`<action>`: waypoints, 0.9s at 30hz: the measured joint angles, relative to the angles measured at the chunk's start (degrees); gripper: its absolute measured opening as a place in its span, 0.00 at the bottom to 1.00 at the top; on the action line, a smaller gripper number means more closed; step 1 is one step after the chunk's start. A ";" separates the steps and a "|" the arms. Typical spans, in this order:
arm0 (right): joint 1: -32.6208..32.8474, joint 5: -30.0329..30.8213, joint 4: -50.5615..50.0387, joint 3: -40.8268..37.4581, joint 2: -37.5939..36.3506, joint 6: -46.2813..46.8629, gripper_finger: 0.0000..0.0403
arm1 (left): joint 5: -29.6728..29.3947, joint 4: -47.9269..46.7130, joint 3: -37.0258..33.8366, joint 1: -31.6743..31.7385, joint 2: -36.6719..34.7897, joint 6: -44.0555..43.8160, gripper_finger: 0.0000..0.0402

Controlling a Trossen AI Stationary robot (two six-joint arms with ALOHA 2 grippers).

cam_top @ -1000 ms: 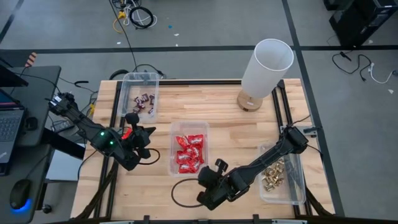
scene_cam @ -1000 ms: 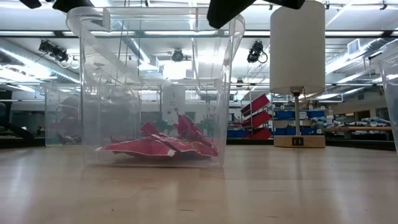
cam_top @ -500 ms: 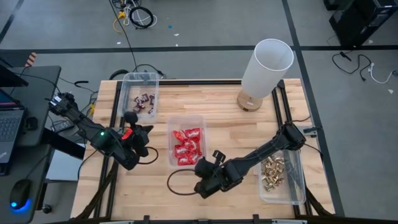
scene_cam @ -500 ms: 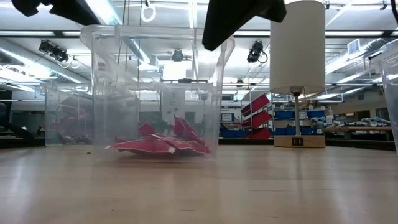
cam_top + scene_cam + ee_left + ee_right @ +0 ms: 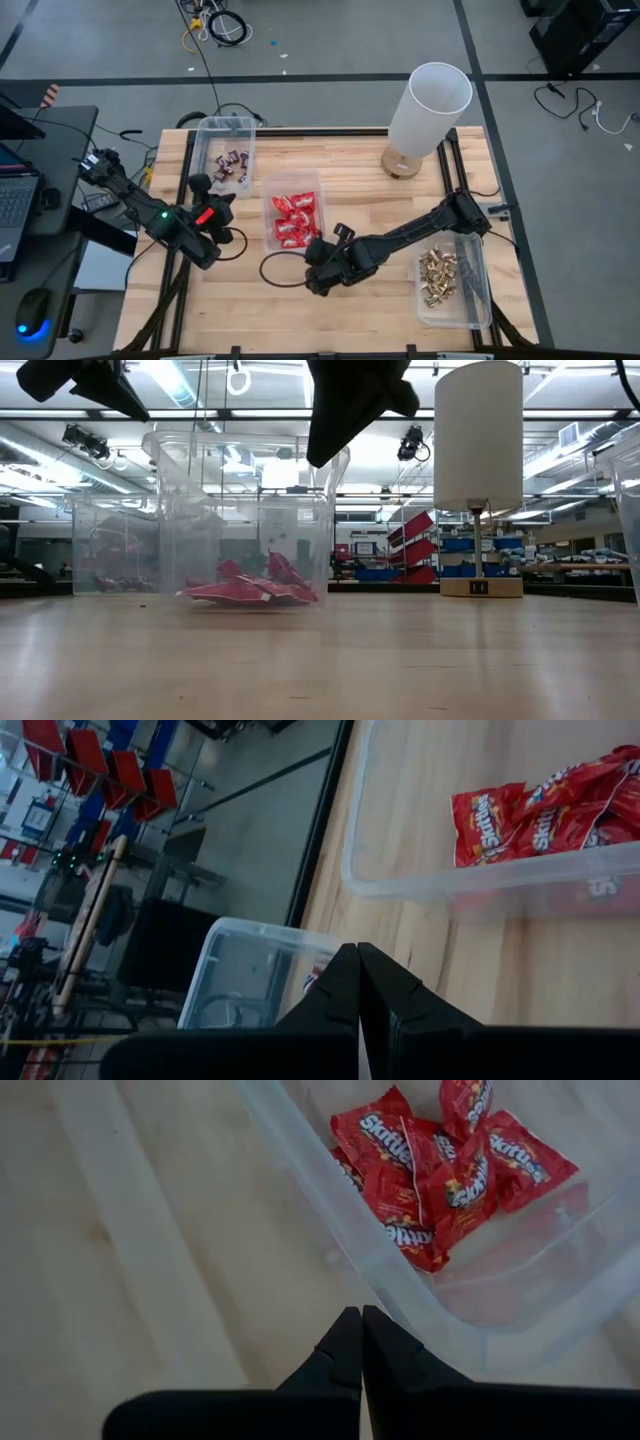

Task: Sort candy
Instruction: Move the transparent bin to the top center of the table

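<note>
Glossy red packets [image 5: 291, 219] in clear rectangular bin [image 5: 270, 204]

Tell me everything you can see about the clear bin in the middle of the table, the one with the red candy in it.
The middle bin is a clear plastic rectangular tub, open-topped and upright on the wooden table. It holds only shiny red packets, piled loosely on its floor, far below the rim. The left gripper sits beside one long wall, the right gripper near its corner, both shut; contact cannot be told.
</note>
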 joint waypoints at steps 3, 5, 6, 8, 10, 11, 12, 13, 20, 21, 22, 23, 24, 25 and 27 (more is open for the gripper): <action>-1.09 -0.02 0.41 0.00 0.00 -1.86 0.00 | 0.02 -1.46 0.00 0.00 0.01 -1.43 0.00; -1.75 -0.05 0.89 0.00 0.02 -3.20 0.00 | 0.02 -1.73 0.00 0.00 0.01 -1.52 0.00; -2.05 -0.25 1.18 -0.02 0.02 -3.81 0.00 | 0.02 -1.84 0.00 0.00 0.01 -1.52 0.00; -2.59 -0.74 1.87 -0.02 0.02 -5.06 0.00 | 0.02 -1.89 0.00 0.00 -0.01 -1.52 0.00; -3.04 -1.39 2.68 -0.02 0.02 -6.20 0.00 | 0.02 -1.89 0.00 0.00 -0.01 -1.55 0.00; -3.26 -1.56 3.02 -0.02 0.02 -6.65 0.00 | 0.02 -1.91 0.00 0.00 -0.01 -1.67 0.00; -3.41 -1.57 3.24 -0.02 0.02 -7.08 0.00 | 0.02 -1.89 0.00 0.00 -0.01 -1.71 0.00; -3.60 -1.58 3.43 -0.02 0.02 -7.72 0.00 | 0.02 -1.91 0.00 0.00 -0.01 -1.71 0.00; -5.29 -1.62 4.42 -0.02 0.02 -10.89 0.00 | 0.02 -1.89 0.00 0.00 -0.01 -1.79 0.00; -5.55 -1.62 4.57 -0.02 0.02 -11.32 0.00 | 0.02 -1.89 0.00 0.00 -0.01 -2.02 0.00; -5.79 -1.62 4.77 -0.02 0.02 -11.89 0.00 | 0.02 -1.89 0.00 0.00 -0.01 -2.22 0.00; -6.01 -1.62 5.06 -0.02 0.02 -12.49 0.00 | 0.02 -1.91 0.00 0.00 -0.01 -2.55 0.00; -6.23 -1.62 5.51 -0.02 0.02 -13.09 0.00 | 0.02 -1.96 0.00 0.00 -0.01 -2.71 0.00; -6.43 -1.69 5.87 -0.02 0.02 -13.82 0.00 | 0.02 -1.98 0.00 0.00 -0.01 -2.80 0.00; -6.91 -2.06 6.48 -0.02 0.02 -14.64 0.00 | 0.02 -1.98 0.00 0.00 -0.01 -2.83 0.00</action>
